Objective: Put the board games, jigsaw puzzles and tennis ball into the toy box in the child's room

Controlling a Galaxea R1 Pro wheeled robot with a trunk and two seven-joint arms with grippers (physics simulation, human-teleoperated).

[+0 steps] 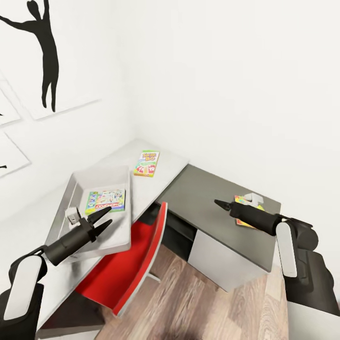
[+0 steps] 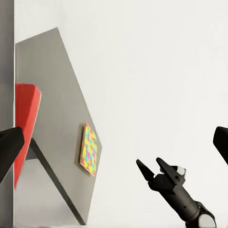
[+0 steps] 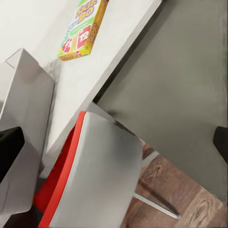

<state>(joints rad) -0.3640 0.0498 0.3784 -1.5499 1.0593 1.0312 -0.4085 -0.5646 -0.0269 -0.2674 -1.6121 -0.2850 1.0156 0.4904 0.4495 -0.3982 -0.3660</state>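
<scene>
1. Already the toy box [image 1: 123,175] sits on the pale grey half of the table [image 1: 165,163], and one flat game box [image 1: 106,201] with green, white and red print lies on its floor.
2. Just past the bin's far corner, a SKIP BO board game [image 1: 147,163] lies flat on the pale top, apart from the bin and not yet packed.
3. Over on the dark grey half, a jigsaw puzzle [image 1: 242,200] lies flat near the back edge, partly hidden behind my right arm; the small pale thing that seems to touch it is part of my right gripper's wrist.
4. My left gripper [image 1: 105,219] hangs over the bin's near edge, its fingers wide open, holding nothing.
5. My right gripper [image 1: 220,204] hovers above the dark top, just short of the puzzle. Its fingers are wide open, only seen edge-on from the head camera, and nothing is in them.
6. A red chair [image 1: 141,255] is tucked against the desk between my arms.
7. My worry is the puzzle: it is thin and flat, so my fingers could push it toward the back edge rather than lift it.
8. Swinging the left arm toward the SKIP BO box could also clip the bin wall and shift it.
</scene>
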